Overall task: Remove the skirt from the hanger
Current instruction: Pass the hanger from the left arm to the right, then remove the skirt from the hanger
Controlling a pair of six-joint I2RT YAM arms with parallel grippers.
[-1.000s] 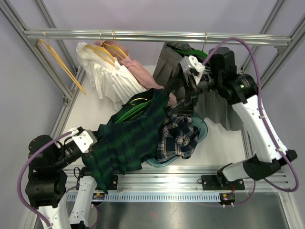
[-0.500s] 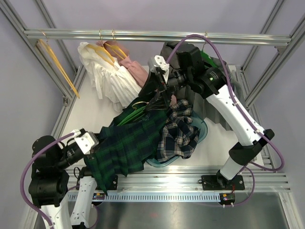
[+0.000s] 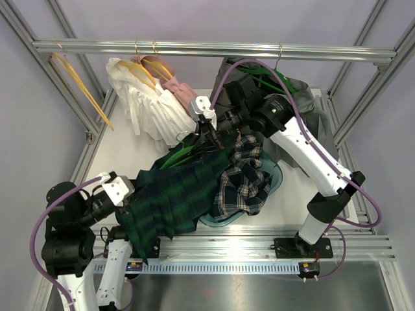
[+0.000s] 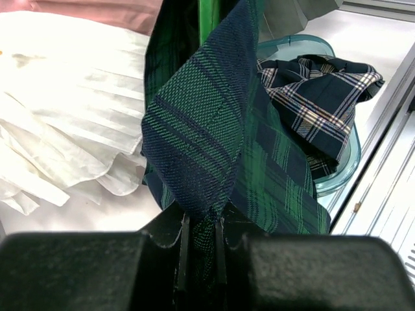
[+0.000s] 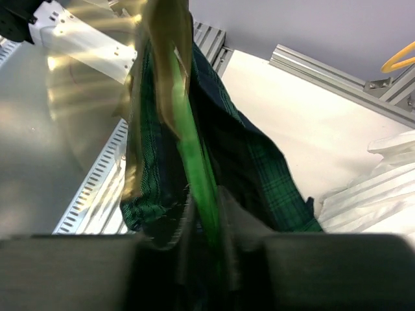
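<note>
The task is at the pulling-apart step. The dark green and navy tartan skirt (image 3: 172,194) is held stretched above the white table (image 3: 123,155) between the two arms. Its near end is pinched flat in the clenched left gripper (image 4: 200,228), and its far end is hung on the bright green plastic hanger (image 5: 191,155). The right gripper (image 5: 209,223) has its fingers drawn in on either side of the hanger's bar. In the right wrist view they look closed on it, grasping the hanger rather than the cloth. Judged from this, the skirt is not yet free. The next move calls for the right arm to hold the hanger firm while the left opens and lets go of the cloth. The cloth should not snag on the hanger's ends or drag on the translucent teal basin (image 3: 277,173) just beside it. A second ago the right arm was at the grey garment (image 3: 314,103) hanging on the right; it has swung over to the hanger and its fingers have come in from wide open. The left grip is unchanged.
</note>
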